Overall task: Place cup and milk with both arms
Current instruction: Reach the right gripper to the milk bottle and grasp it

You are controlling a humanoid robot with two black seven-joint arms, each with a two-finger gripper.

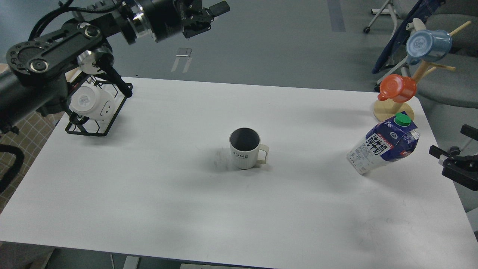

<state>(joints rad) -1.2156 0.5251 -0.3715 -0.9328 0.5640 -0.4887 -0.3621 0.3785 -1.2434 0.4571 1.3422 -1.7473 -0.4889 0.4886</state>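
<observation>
The cup [244, 148], a white ribbed mug with "HOME" lettering and a dark inside, stands upright at the table's middle with its handle to the right. The milk [384, 144], a dark blue and white carton with a green cap, stands upright near the table's right edge. My right gripper [452, 142] comes in at the right edge beside the milk, apart from it, with its two fingers spread and empty. My left gripper [209, 13] is high above the table's far edge, far from the cup. Its fingers cannot be told apart.
A black wire rack [112, 116] with plain white cups stands at the table's far left, under my left arm. A wooden cup tree [394, 110] holds an orange cup [397, 87] and a blue cup [425, 45] at the far right corner. Chairs stand beyond.
</observation>
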